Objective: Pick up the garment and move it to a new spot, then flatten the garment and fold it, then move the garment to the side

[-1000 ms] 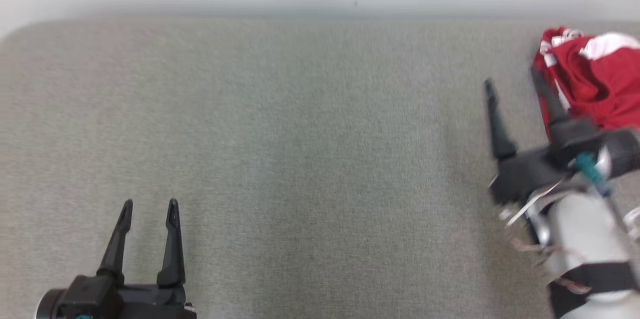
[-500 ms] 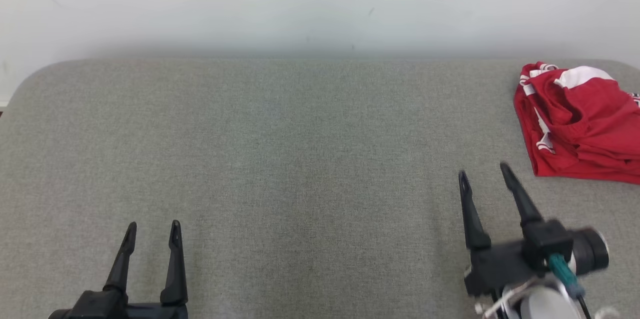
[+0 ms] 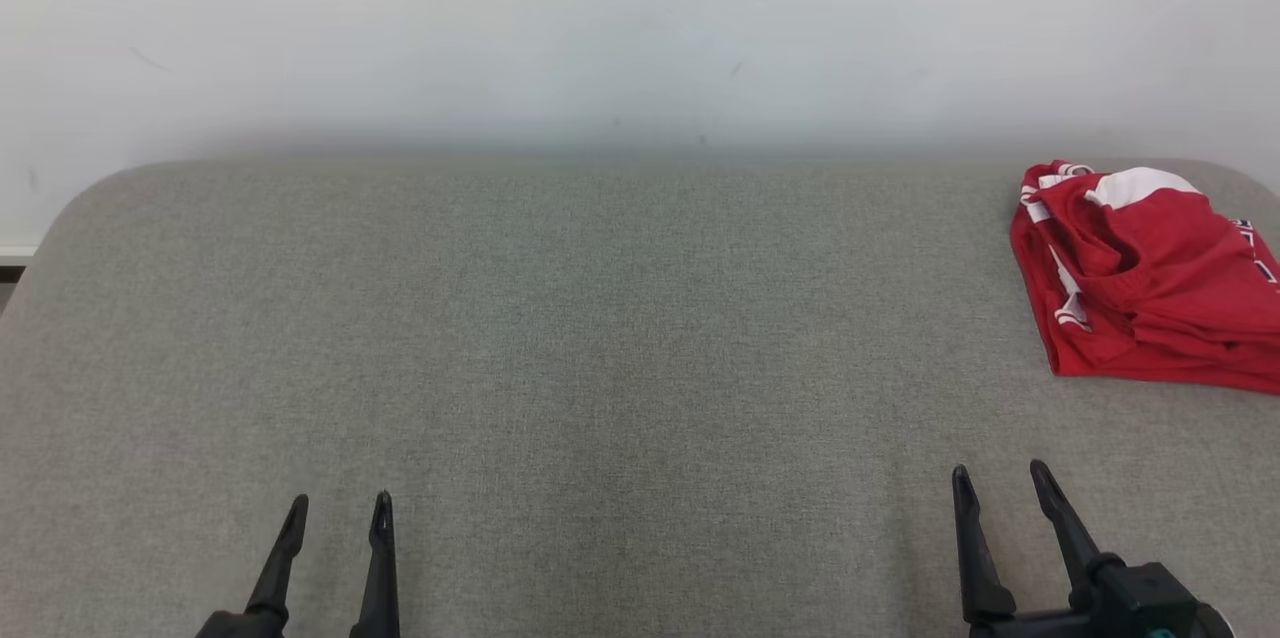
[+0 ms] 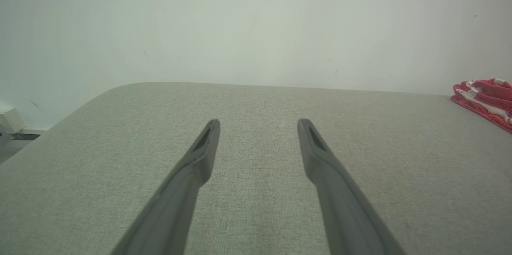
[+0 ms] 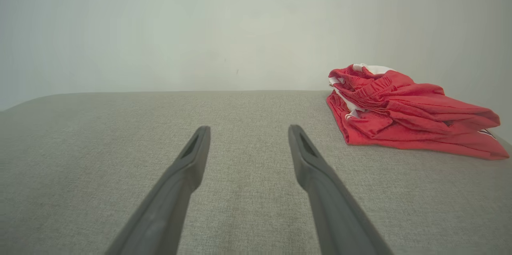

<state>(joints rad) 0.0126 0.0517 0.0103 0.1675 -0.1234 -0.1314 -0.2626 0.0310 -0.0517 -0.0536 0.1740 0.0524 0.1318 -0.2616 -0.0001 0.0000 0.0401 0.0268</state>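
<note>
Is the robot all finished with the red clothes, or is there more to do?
It looks finished. Done: the red garment lies folded in a slightly rumpled bundle at the far right side of the grey table. In hand: nothing; the left gripper and right gripper are both open and empty, near the table's front, apart from the garment. Left: nothing that shows.

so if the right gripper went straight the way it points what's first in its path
The right gripper has a free line over the surface to the wall, I think; the garment sits right of it.
</note>
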